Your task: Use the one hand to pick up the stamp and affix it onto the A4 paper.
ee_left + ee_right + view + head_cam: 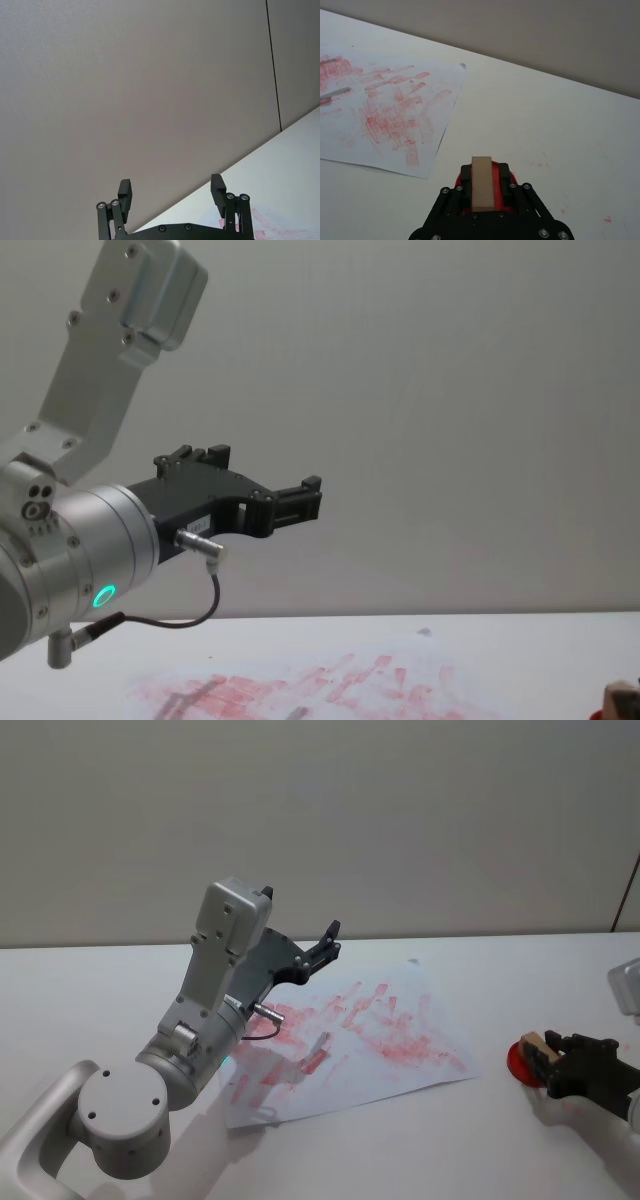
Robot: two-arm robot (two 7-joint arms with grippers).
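- we see a plain white table [520, 955] running back to a bare grey wall [400, 810].
- the a4 paper [420, 1010] lies near the middle of the table, skewed to its edges and covered in red-pink stamp prints with a few grey smudges.
- our right gripper [481, 186] sits low near the table's right edge, well apart from the paper's right corner.
- its fingers are opening around the stamp [482, 182], a small tan wooden block standing upright between them.
- the stamp is right over a red round disc [520, 1063] on the table; we cannot tell whether its face touches the disc.
- our left gripper [171, 192] is raised well above the table over the paper's left part, pointing toward the wall, with its fingers spread apart and nothing between them.
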